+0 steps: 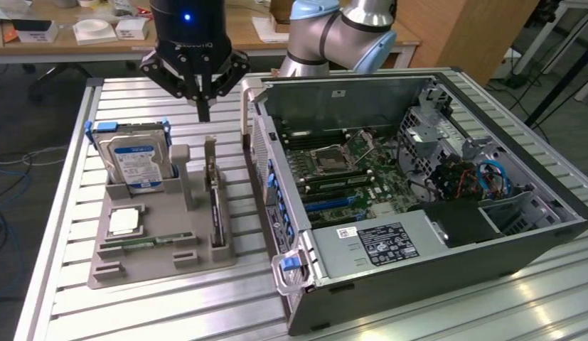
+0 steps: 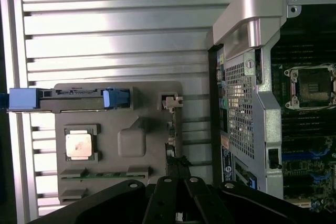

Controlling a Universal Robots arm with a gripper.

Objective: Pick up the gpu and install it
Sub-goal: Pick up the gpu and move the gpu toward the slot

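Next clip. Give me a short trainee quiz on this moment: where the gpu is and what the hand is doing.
1. True or false: the hand holds the gpu.
2. How does the gpu sit in the tray? A: lying flat. B: standing on edge. C: hanging over the rim.
3. Which item stands in the tray on the exterior view's left of the gpu?
Key: 1 false; 2 B; 3 the hard drive.
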